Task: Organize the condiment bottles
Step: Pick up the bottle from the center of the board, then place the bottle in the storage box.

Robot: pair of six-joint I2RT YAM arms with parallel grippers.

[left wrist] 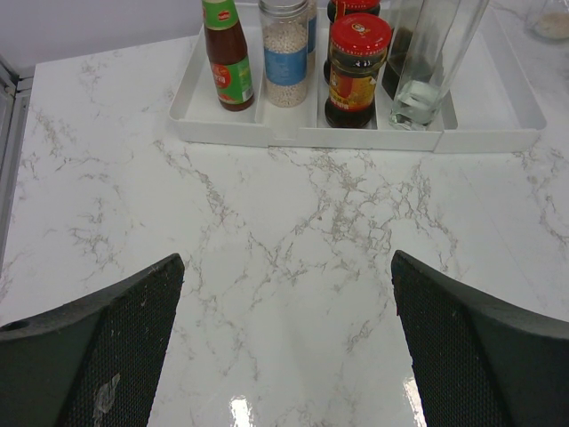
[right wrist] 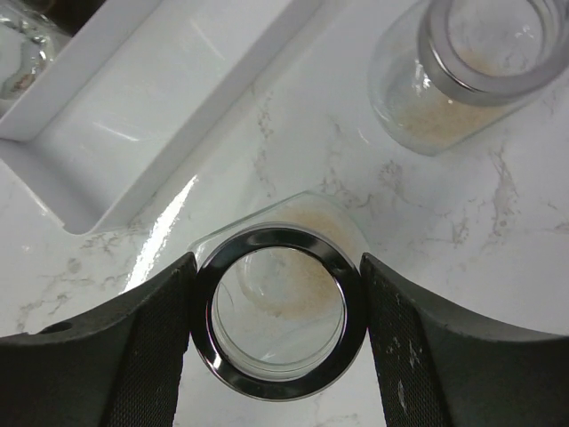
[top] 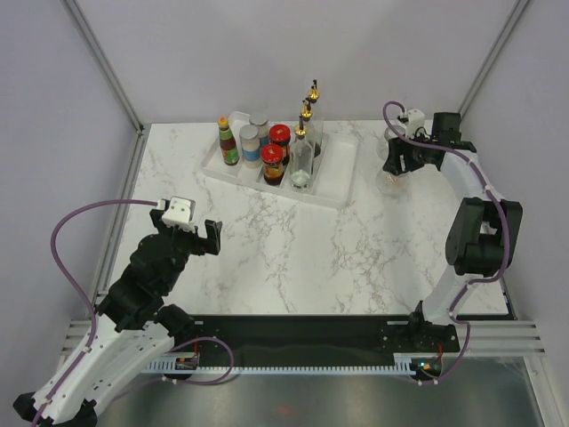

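sauce bottle (top: 229,142), spice jars (top: 250,145), red-lidded jars (top: 273,163) and cruets (top: 302,162) in tray (top: 338,169); two clear jars (right wrist: 427,116) outside, one in right claw (right wrist: 277,311)

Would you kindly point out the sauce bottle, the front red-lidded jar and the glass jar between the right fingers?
sauce bottle (left wrist: 231,78): left wrist view, on its label.
front red-lidded jar (left wrist: 360,34): left wrist view, on the red lid.
glass jar (right wrist: 277,235): right wrist view, on its metal rim, far side.
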